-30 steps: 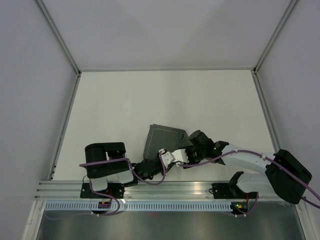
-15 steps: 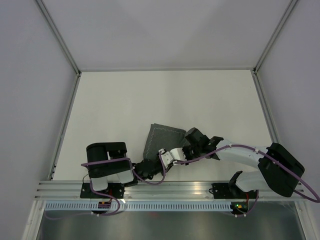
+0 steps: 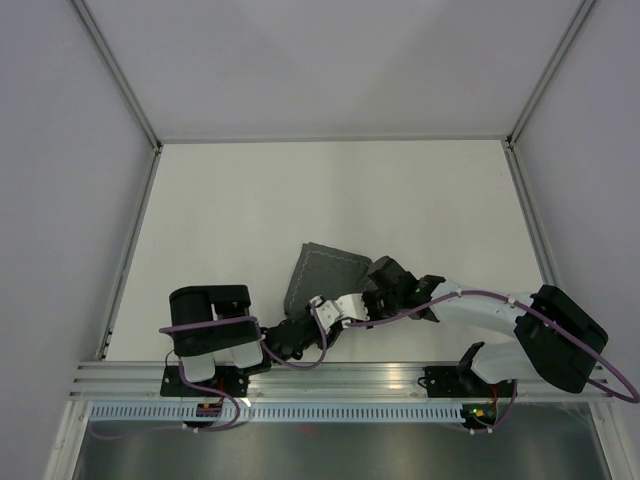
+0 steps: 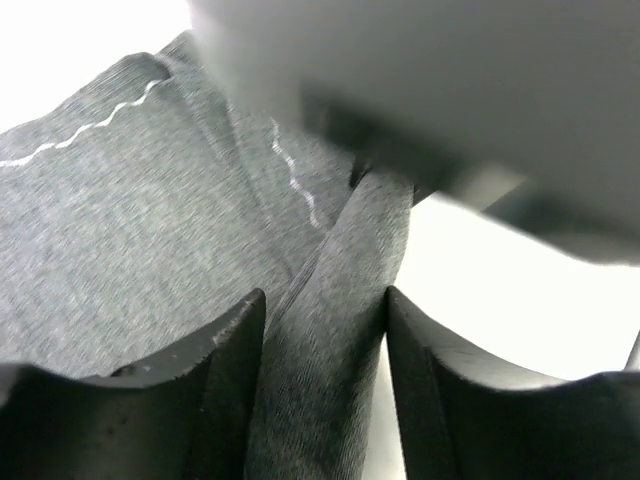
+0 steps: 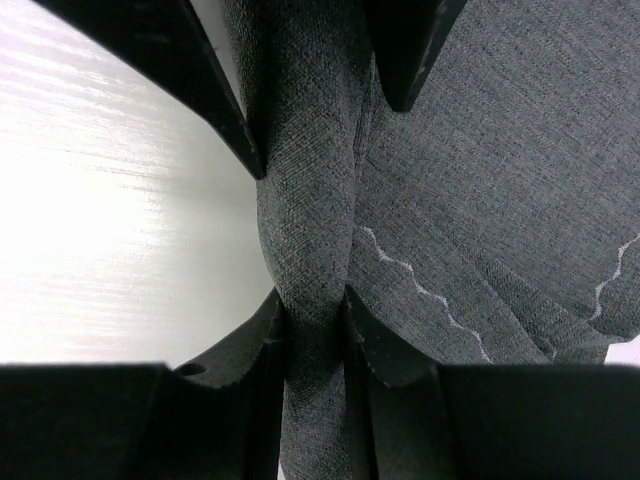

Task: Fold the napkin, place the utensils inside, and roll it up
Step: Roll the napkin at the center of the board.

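One napkin (image 3: 322, 268) lies on the desk (image 3: 220, 210). It is dark grey with a wavy pale stitch line, and one edge is gathered into a single rounded ridge that runs through both claws. The right claw (image 5: 315, 312) is clamped on this ridge, its two fingers squeezing the cloth thin. In its own view the flat spread of the napkin lies to that claw's right. Just ahead of it, the left claw (image 4: 325, 305) straddles the same ridge with its fingers apart, and the cloth sits full and unsqueezed between them, the flat part on its left. The two claws face each other, tips close. From above, most of the cloth lies beyond them.
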